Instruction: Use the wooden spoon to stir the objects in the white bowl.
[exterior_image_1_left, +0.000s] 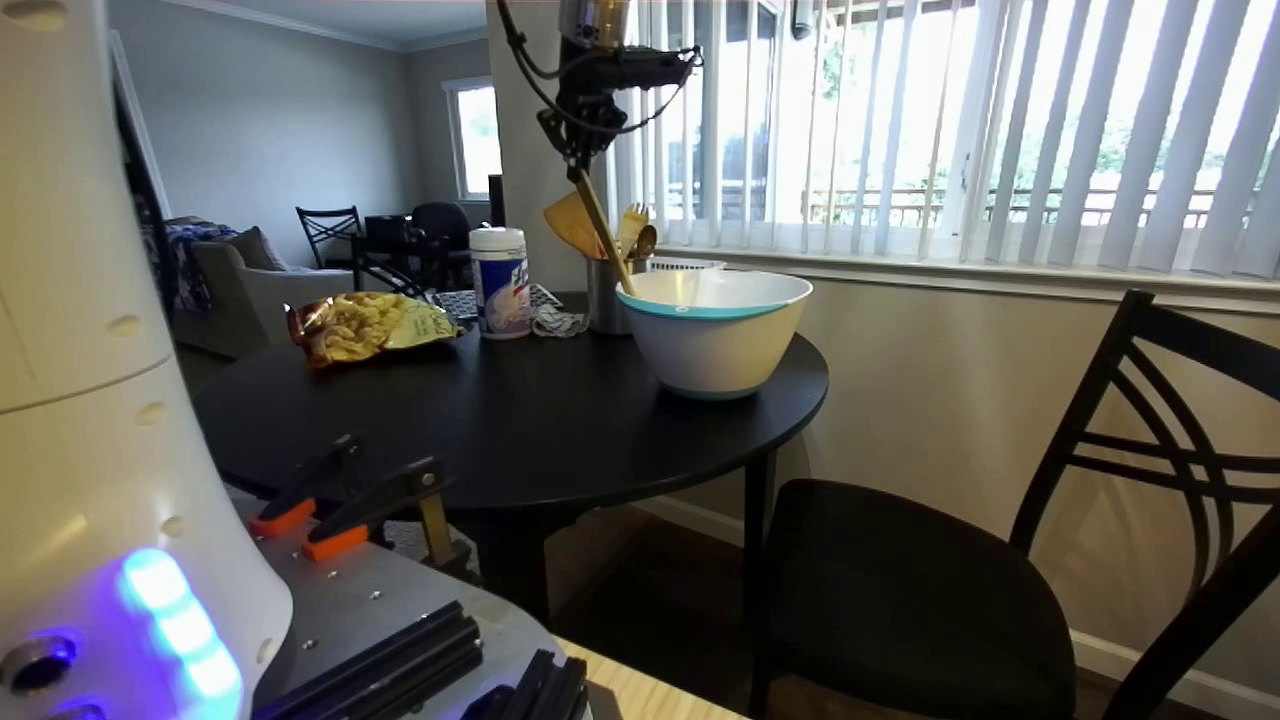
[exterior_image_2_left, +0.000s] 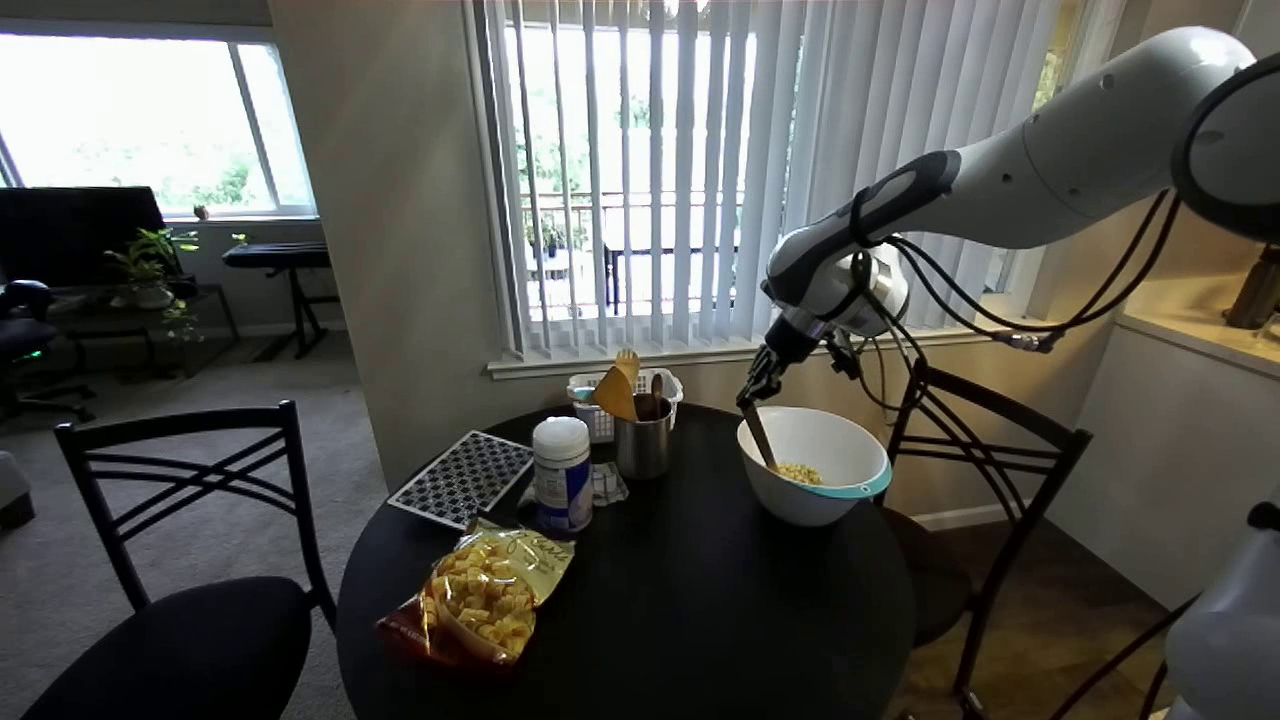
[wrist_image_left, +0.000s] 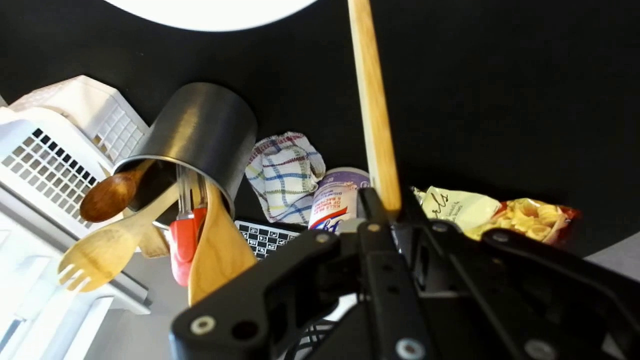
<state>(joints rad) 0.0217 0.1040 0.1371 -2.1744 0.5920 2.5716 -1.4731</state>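
The wooden spoon (exterior_image_1_left: 603, 232) is held by the top of its handle and slants down. In an exterior view the spoon (exterior_image_2_left: 760, 438) reaches over the rim into the white bowl (exterior_image_2_left: 795, 505), its lower end at small yellow pieces (exterior_image_2_left: 800, 473). Its head is hidden. My gripper (exterior_image_1_left: 578, 165) is above the bowl's edge, shut on the handle; it also shows in an exterior view (exterior_image_2_left: 750, 398). In the wrist view the handle (wrist_image_left: 372, 100) runs between the fingertips (wrist_image_left: 387, 205) and out at the top; the bowl's edge (wrist_image_left: 225, 12) shows top left.
A metal utensil holder (exterior_image_2_left: 645, 450) with wooden utensils stands beside the bowl, before a white basket (exterior_image_2_left: 598, 420). A wipes canister (exterior_image_2_left: 563, 485), a cloth (wrist_image_left: 285, 175), a checkered sheet (exterior_image_2_left: 465, 480) and a snack bag (exterior_image_2_left: 490, 595) are on the round black table (exterior_image_2_left: 700, 620). A chair (exterior_image_1_left: 900, 580) stands nearby.
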